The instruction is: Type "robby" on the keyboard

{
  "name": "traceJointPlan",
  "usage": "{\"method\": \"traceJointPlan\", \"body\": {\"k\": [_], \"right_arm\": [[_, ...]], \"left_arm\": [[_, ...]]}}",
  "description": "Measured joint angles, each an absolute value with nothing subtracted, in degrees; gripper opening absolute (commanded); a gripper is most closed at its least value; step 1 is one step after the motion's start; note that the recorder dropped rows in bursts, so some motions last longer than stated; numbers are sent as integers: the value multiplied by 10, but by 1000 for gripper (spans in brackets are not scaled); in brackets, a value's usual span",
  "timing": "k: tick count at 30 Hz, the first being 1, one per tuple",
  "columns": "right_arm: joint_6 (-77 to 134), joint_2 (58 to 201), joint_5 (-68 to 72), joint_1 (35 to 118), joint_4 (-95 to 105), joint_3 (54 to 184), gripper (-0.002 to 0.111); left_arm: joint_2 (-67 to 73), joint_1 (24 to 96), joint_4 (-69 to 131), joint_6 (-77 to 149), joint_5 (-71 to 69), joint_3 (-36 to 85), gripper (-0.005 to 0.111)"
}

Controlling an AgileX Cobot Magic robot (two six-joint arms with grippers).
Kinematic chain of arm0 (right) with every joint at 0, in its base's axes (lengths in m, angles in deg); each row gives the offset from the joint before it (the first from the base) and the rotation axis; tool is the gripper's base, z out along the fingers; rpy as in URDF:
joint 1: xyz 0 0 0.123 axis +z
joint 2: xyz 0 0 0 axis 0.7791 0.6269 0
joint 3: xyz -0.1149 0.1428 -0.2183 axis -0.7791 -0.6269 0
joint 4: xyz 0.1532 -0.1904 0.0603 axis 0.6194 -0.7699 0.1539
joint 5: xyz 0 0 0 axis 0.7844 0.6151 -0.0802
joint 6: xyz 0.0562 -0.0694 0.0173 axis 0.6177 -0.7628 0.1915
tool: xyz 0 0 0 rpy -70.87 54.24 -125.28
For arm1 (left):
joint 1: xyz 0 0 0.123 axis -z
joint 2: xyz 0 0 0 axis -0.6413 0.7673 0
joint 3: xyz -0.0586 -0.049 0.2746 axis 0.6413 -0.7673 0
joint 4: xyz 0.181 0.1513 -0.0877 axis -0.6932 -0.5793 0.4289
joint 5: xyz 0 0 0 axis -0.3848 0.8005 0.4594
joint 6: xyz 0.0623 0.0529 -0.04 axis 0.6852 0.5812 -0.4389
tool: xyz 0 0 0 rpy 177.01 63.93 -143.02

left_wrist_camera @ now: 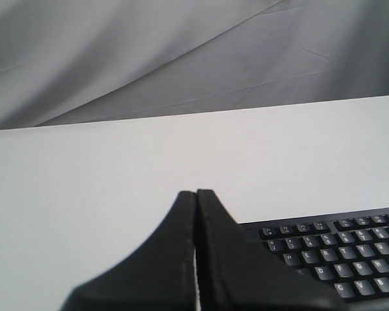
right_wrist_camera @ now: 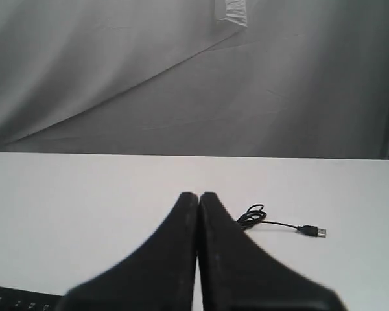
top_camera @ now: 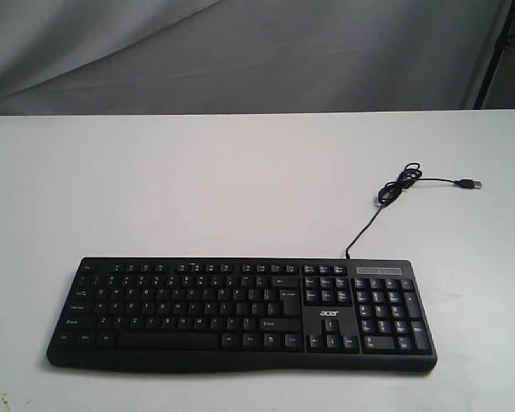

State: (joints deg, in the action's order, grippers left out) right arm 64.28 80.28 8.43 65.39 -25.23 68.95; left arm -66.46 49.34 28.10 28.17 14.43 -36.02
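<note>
On the near part of the white table (top_camera: 197, 189), seen from the exterior camera, the black keyboard (top_camera: 240, 313) lies flat with its long side across the view, the number pad at its right end. From the far edge of the keyboard, above the number pad, a thin black cable (top_camera: 365, 227) runs away, loops once, and ends in a USB plug (top_camera: 470, 184) lying loose on the table. Grey cloth (top_camera: 240, 51) hangs behind. In the left wrist view, the left gripper (left_wrist_camera: 196, 194) has its fingers pressed together with nothing between them, and the keyboard's left end lies just beside and below it. In the right wrist view, the right gripper (right_wrist_camera: 198, 195) is likewise closed tight and empty, with the cable loop and plug lying beyond the keyboard.
</note>
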Motion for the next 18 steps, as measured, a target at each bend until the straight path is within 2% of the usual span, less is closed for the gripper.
{"method": "traceJointPlan", "body": {"k": [2,10,18], "right_arm": [[644,803,42,621,-240,666,0],[604,787,22,607,-99,616,0],[480,662,44,529,-24,542,0]], "left_arm": [[-665,493,281,282,144,-360,0],[-665,493,281,282,144,-360,0],[-665,493,281,282,144,-360,0]]}}
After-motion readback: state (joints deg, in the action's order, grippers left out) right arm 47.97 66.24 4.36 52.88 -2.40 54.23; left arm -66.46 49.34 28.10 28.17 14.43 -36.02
